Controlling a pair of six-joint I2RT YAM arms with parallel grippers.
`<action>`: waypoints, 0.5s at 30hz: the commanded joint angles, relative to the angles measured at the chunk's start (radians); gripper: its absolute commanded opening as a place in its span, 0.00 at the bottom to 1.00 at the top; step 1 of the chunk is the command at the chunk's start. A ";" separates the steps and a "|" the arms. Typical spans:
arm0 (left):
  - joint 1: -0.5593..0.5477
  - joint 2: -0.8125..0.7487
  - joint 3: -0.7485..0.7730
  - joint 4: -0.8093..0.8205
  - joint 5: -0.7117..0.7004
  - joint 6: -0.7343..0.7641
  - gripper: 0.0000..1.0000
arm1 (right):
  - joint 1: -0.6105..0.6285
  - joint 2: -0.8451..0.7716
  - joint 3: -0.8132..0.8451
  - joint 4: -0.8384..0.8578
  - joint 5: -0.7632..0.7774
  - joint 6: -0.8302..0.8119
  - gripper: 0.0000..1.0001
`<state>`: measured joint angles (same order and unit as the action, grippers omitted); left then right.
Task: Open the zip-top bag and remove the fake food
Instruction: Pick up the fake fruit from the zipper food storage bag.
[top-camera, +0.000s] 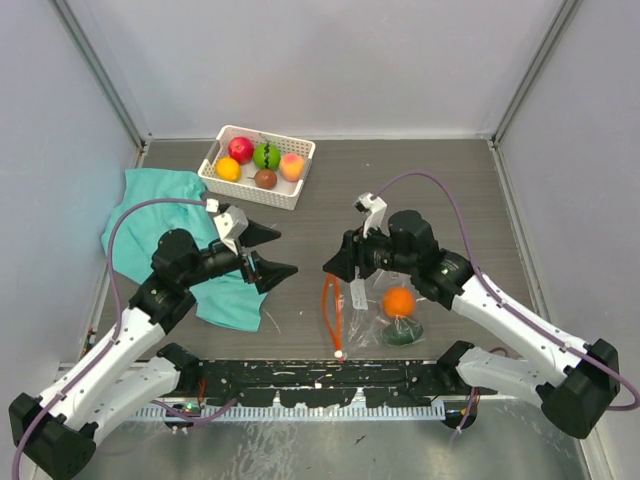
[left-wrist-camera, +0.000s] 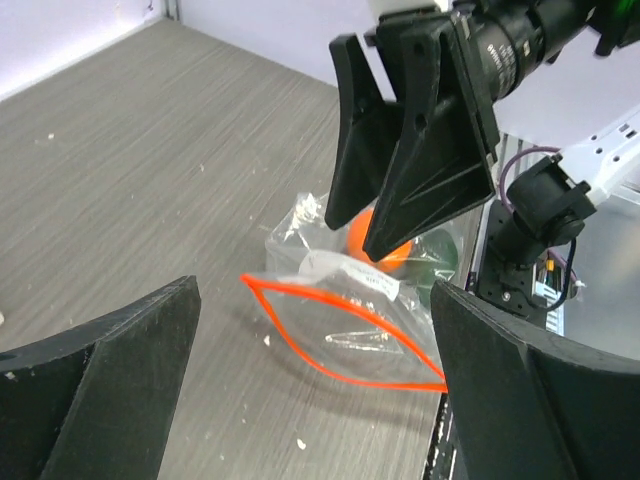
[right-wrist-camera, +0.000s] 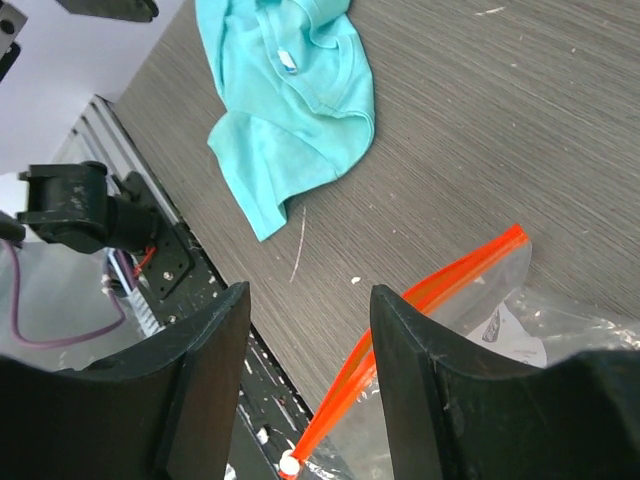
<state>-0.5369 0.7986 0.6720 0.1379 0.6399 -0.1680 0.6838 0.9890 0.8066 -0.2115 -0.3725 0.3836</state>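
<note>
Bright, even light from above, soft faint shadows, small glints on the zip-top bag (left-wrist-camera: 296, 228), sharp focus throughout.

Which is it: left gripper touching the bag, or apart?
Apart. The top view shows bare table between the open left gripper and the bag.

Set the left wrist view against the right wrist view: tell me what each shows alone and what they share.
Only the left wrist view: the orange fruit and dark green fruit inside the zip-top bag, with the right gripper in front of them. Only the right wrist view: the crumpled teal cloth on the table. Both: the bag, its orange-red zipper strip, its white label, and the wood-grain table.
</note>
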 joint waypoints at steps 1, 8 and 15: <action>-0.003 -0.090 -0.055 -0.027 -0.062 -0.022 0.98 | 0.082 0.057 0.120 -0.108 0.162 -0.057 0.56; -0.003 -0.188 -0.140 -0.088 -0.137 -0.153 0.98 | 0.225 0.176 0.252 -0.247 0.383 -0.082 0.56; -0.004 -0.270 -0.201 -0.152 -0.236 -0.329 0.98 | 0.366 0.316 0.369 -0.387 0.613 -0.088 0.56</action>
<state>-0.5369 0.5724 0.4927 0.0010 0.4782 -0.3717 0.9955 1.2617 1.0946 -0.5117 0.0559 0.3126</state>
